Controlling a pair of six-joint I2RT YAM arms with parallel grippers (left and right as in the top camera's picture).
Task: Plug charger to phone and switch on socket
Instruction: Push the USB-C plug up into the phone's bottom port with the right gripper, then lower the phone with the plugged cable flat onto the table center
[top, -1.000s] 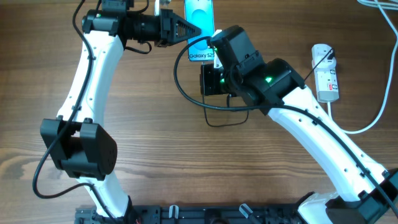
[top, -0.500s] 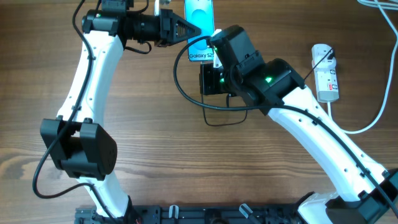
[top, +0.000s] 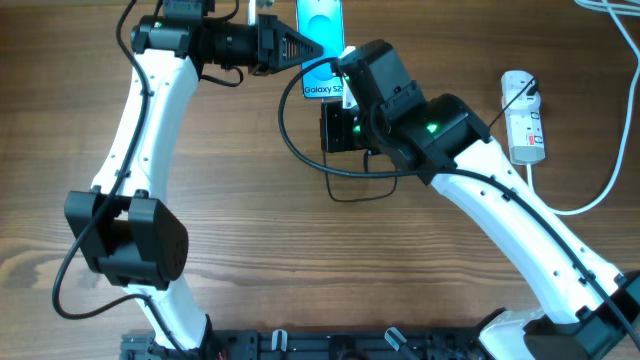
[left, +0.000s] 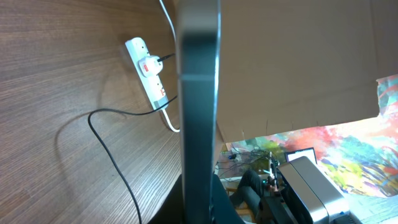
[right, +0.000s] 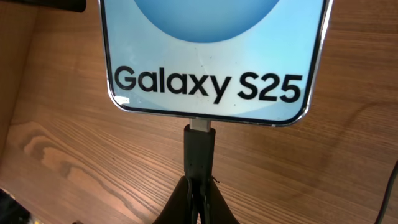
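Still, nothing has shifted: the phone (right: 211, 50) hangs at the far side, clamped in my left claw (top: 305, 48), and my right claw (right: 199, 190) stays pinched on the charger (right: 199, 146), its tip meeting the phone's near end. The socket (top: 523, 118) lies well right.

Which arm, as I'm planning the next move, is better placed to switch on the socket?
Probably right. The socket lies on the right arm's side of the table, while the left gripper is shut on the phone, steadying it. The right gripper would first have to let go of the charger.
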